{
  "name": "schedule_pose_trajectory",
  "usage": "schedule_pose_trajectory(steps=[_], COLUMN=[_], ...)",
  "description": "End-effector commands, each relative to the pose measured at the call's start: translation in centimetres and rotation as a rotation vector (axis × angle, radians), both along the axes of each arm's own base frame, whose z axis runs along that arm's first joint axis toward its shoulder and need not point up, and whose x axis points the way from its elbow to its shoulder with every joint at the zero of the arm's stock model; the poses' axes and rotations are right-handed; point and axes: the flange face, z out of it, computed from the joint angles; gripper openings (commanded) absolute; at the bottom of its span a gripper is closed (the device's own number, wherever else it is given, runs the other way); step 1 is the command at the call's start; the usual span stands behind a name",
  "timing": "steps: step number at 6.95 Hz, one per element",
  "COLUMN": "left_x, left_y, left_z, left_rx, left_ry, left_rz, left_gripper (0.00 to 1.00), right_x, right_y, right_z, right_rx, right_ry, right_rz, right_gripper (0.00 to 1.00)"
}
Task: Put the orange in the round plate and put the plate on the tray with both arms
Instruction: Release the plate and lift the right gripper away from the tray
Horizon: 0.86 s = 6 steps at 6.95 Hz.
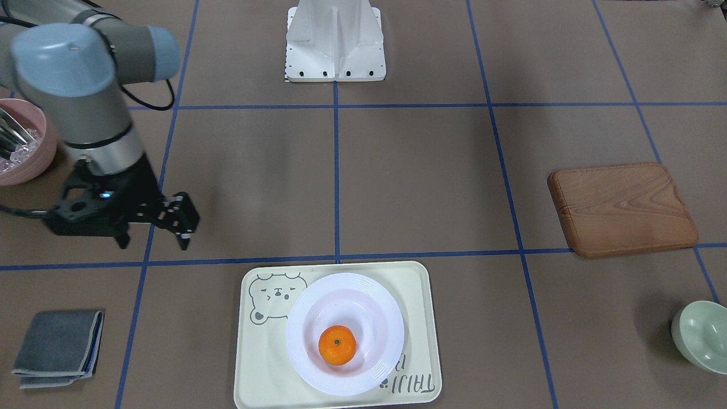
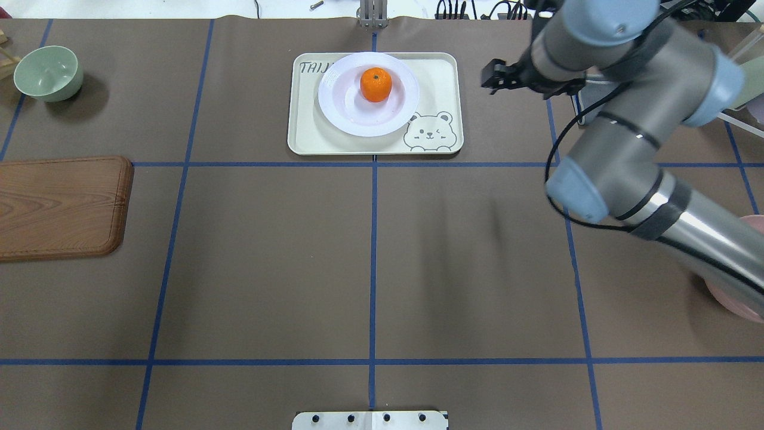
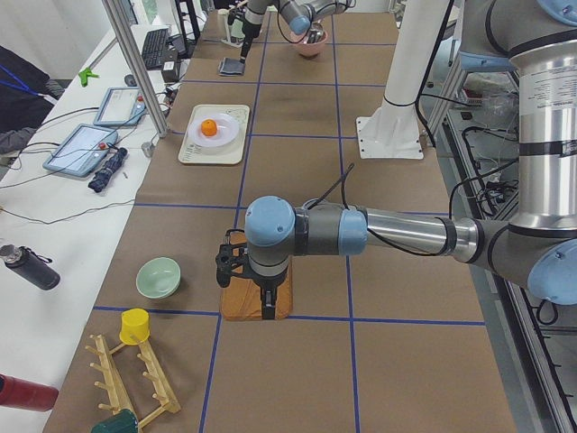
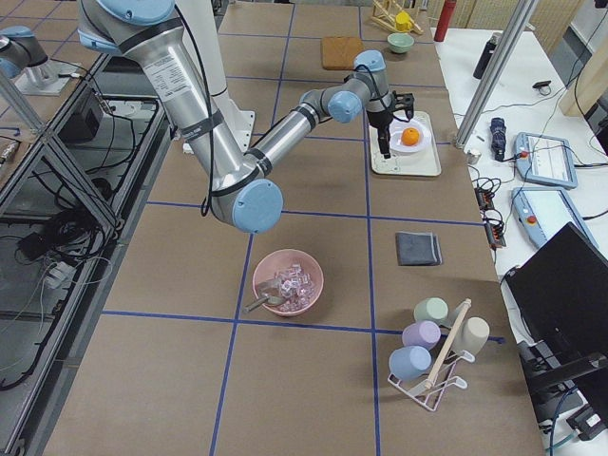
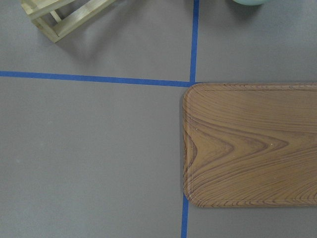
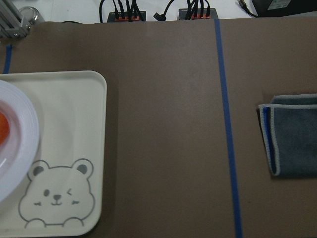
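Jaws on my left arm [image 3: 397, 234] hang over the wooden board's [image 1: 622, 210] edge. Those on my right arm [image 1: 85, 113] hang above the table [image 1: 426, 170] beside the tray [image 1: 261, 363], touching nothing. Whether either pair is spread or pressed together, I cannot tell. Farther out, the orange [image 1: 337, 345] sits in the round plate [image 1: 309, 307], which rests on the tray.

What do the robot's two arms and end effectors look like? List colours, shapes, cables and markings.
The right arm and the left arm are both built of round grey tubes with light-blue joint caps and polished silver sections. A thin black cable loops beside each one. The right end effector is black and angular, with a small blue light on its body. The left end effector is black too.
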Motion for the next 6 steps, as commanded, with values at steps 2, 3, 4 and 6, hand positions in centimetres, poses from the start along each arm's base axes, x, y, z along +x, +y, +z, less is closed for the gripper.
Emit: schedule_pose_trajectory(steps=[2,3,4,6], left_x=[0.0,0.0,0.0,0.1], left_y=[0.0,0.0,0.0,0.3], left_z=[-0.4,-0.4,-0.4,-0.2], left_rx=[0.021,0.024,0.025,0.023], left_ry=[-0.007,-0.007,-0.007,-0.005], left_rz=[0.001,0.002,0.004,0.005], left_gripper=[0.99,0.99,0.99,0.99], right_x=[21.2,25.7,29.5,33.4], right_y=[0.8,1.8,3.0,8.9], right_z=[15.2,17.7,19.7,28.0], right_rx=[0.044,0.024,-0.001,-0.040], right_ry=[0.063,0.107,0.145,0.157], right_rz=[-0.211,-0.256,-0.349,-0.406], right_gripper=[1.00,1.00,1.00,1.00])
